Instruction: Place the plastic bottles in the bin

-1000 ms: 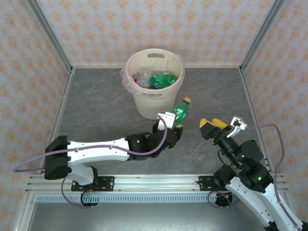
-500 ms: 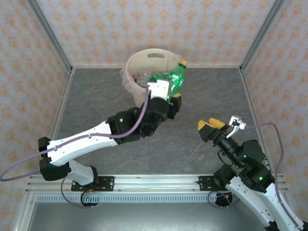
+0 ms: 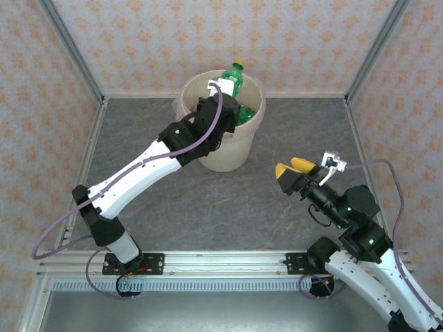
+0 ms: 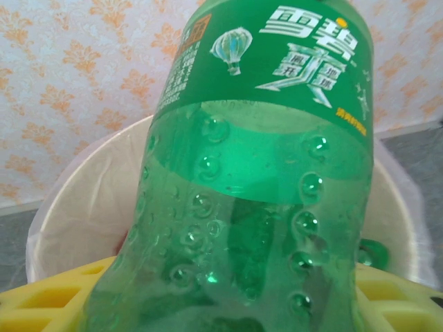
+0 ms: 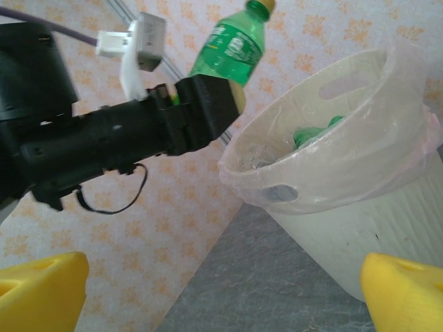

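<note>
Green bottle [image 3: 232, 81] over bin [image 3: 225, 155] — steeply tilted, cap up.

Your top cam sits high behind the arm bases and looks down over the whole desk [image 3: 277, 131]. The left wrist cam is jammed right up against the green bottle [image 4: 263, 173], facing the far wall over the bin [image 4: 76, 200]. The right wrist cam rides low, peering up between its yellow fingers [image 5: 41, 294]. All three share that bottle and bin.
</note>
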Controlling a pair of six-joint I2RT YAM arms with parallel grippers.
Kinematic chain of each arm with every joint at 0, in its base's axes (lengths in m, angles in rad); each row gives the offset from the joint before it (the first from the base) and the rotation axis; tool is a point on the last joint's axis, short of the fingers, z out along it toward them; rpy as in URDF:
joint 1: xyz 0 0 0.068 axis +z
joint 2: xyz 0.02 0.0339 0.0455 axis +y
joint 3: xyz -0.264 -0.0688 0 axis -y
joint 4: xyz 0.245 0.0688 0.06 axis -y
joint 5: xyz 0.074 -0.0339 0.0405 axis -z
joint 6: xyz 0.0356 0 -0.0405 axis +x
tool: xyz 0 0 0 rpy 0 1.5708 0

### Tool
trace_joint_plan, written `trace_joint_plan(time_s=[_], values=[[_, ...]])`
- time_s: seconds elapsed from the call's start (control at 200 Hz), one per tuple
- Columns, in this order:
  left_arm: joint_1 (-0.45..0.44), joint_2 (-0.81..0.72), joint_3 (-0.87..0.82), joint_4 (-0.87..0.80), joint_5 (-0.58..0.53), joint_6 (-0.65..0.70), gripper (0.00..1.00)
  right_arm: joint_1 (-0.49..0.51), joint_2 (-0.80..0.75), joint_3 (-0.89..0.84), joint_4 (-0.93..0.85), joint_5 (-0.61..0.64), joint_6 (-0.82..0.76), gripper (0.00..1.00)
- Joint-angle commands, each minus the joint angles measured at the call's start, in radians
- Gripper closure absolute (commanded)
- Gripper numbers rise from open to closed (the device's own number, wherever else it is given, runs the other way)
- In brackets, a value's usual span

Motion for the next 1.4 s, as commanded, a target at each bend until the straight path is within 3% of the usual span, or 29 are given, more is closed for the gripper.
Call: trace_joint_plan(time_s=[0.0,0.29,0.33,0.42,0.541,0.911,1.121,1.396], values=[[0.04,0.035,0.054,-0.039,0.059,0.092,0.39,0.008,-0.005,0.04,0.04,-0.019,-0.031,0.0],[0.145,0.172,0.209,-0.08,0.158,0.127,0.38,0.007,-0.01,0.011,0.035,0.001,-0.03,0.0],[0.149,0.194,0.234,-0.097,0.157,0.128,0.35,0.008,-0.011,0.009,0.035,0.001,-0.03,0.0],[0.15,0.229,0.292,-0.138,0.135,0.125,0.11,0.008,-0.017,0.008,0.021,0.007,-0.035,0.0],[0.149,0.271,0.337,-0.158,0.113,0.104,0.06,0.008,-0.023,0.012,0.003,0.022,-0.046,0.0],[0.15,0.178,0.31,-0.131,0.165,0.022,0.01,0.007,-0.029,-0.006,-0.001,0.038,-0.032,0.0],[0.149,0.035,0.159,-0.046,0.136,-0.049,0.01,0.008,-0.018,-0.014,-0.005,0.08,-0.025,0.0],[0.149,-0.37,-0.342,0.246,0.081,-0.143,0.01,0.008,0.024,-0.026,-0.011,0.161,-0.01,0.0]])
